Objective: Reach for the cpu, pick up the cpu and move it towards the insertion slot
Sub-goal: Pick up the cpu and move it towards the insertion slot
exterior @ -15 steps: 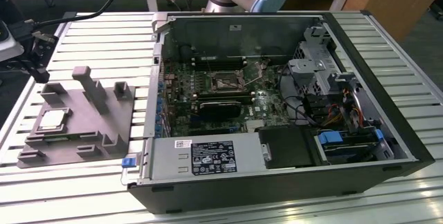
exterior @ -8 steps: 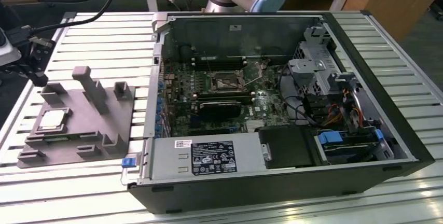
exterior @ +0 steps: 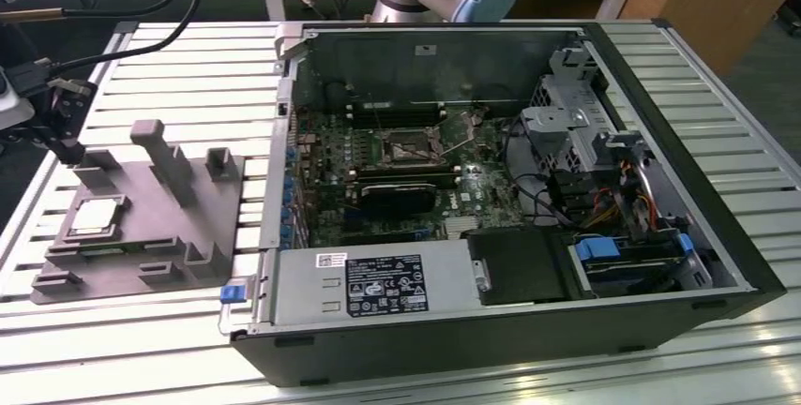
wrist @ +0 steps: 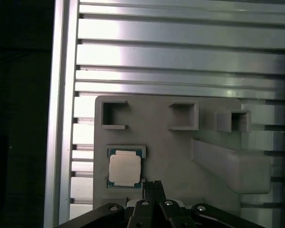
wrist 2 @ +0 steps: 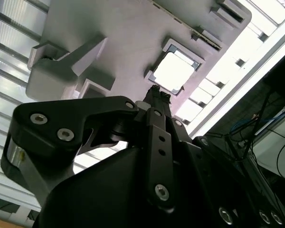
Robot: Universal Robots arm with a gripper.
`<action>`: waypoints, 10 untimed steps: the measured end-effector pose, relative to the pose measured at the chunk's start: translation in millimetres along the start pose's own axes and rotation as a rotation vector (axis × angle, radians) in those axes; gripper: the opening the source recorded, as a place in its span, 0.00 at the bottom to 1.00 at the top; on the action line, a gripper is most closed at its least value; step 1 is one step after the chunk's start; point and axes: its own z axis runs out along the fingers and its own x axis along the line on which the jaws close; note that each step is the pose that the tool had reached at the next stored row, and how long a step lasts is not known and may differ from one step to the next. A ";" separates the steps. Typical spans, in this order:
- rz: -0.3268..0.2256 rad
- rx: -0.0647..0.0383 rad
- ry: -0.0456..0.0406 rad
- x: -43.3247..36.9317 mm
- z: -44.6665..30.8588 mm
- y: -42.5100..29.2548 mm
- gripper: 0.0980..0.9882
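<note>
1. The cpu (exterior: 97,216) lies flat, metal top up, in a square recess of the grey plastic tray (exterior: 153,222). The recess walls hold it square and in a known spot, probably for a repeatable pick.
2. In both wrist views the gripper (wrist: 152,184) hangs above the tray just beside the cpu (wrist: 125,169), off one edge and not over its centre. No contact shows.
3. The jaws look pressed together at the tip with nothing between them, so the chip is not lifted.
4. In the second wrist view the gripper (wrist 2: 155,91) tip points at the near edge of the cpu (wrist 2: 173,71). This reads as the reach stage.
5. The insertion slot (exterior: 407,150) sits on the motherboard (exterior: 375,189) inside the open computer case (exterior: 501,330), well apart from the tray, toward the exterior view's right.
6. The tray posts (exterior: 153,147) stand near the chip, a likely reason for coming in from above.
7. Tray and case both rest on the slatted aluminium table (exterior: 175,67).
</note>
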 end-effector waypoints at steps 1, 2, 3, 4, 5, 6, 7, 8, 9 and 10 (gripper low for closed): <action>0.000 0.000 -0.0033 2.2 2.7 -0.2 0.01; 0.000 0.000 -0.0066 4.4 5.2 -0.3 0.01; 0.000 0.000 -0.0104 6.7 7.9 -0.5 0.01; -0.001 0.000 -0.0142 8.8 10.5 -0.6 0.01; -0.001 0.000 -0.0160 9.9 11.8 -0.6 0.01; -0.001 0.000 -0.0178 10.9 13.1 -0.7 0.01; -0.001 0.000 -0.0194 11.9 14.4 -0.8 0.01; -0.001 0.000 -0.0210 12.9 15.9 -0.8 0.01; -0.001 0.000 -0.0225 14.0 17.6 -0.9 0.01; -0.001 0.000 -0.0237 14.9 19.2 -0.9 0.01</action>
